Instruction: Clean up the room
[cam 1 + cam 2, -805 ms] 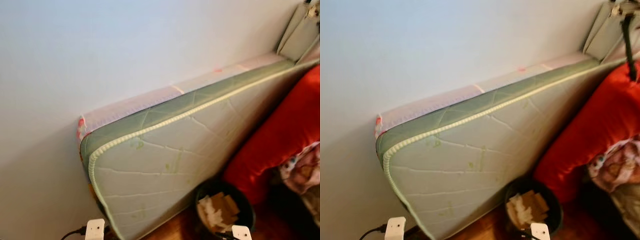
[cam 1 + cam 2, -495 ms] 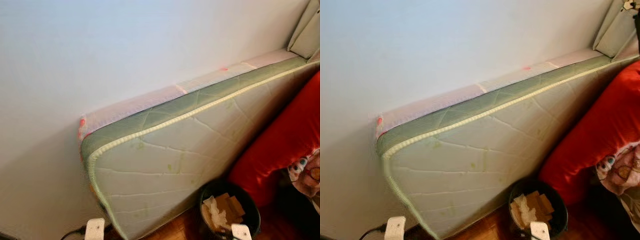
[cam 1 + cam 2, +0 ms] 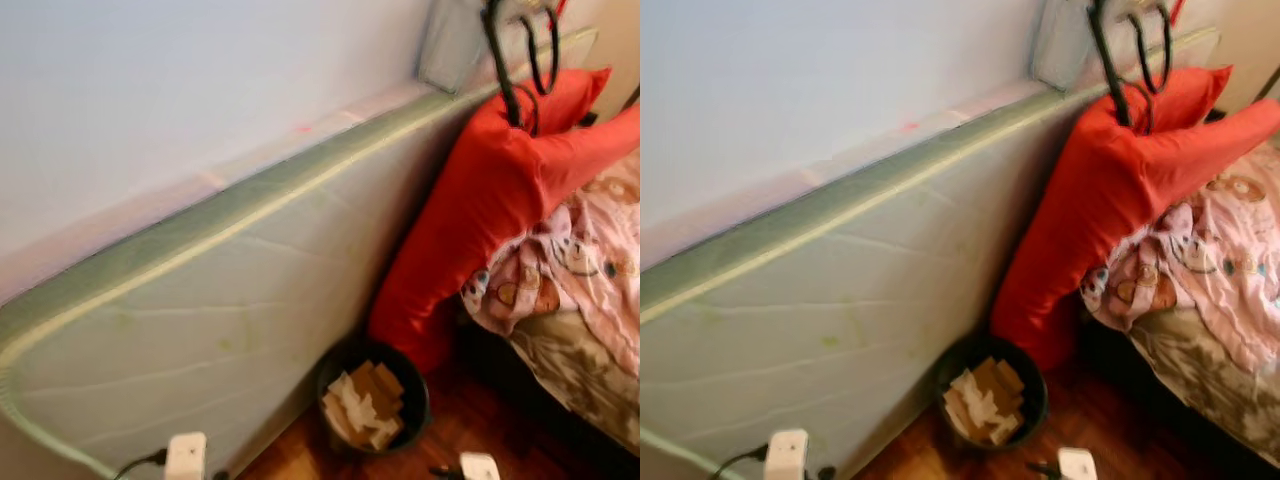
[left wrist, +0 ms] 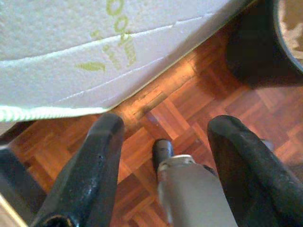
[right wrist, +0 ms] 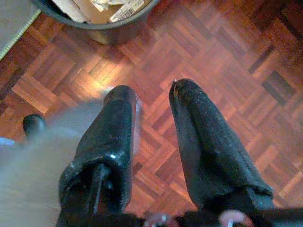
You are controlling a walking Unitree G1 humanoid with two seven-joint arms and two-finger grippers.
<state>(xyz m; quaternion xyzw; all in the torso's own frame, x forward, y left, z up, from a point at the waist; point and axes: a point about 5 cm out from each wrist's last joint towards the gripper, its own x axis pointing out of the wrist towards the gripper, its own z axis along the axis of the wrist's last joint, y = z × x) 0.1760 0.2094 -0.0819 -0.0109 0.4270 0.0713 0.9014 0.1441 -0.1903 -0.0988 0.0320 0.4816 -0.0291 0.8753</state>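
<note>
One mattress (image 3: 230,300), one bin (image 3: 372,398), one red pillow (image 3: 470,210); both end effectors (image 4: 163,137) (image 5: 151,101) apart, empty.

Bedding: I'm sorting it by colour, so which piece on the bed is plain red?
The long bolster pillow propped beside the mattress; the blanket is pink and cartoon-printed.

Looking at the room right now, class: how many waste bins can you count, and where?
1. The black waste bin, full of cardboard and paper scraps, stands on the wood floor between the propped mattress and the red cushion. Others may be hidden behind the bed.
</note>
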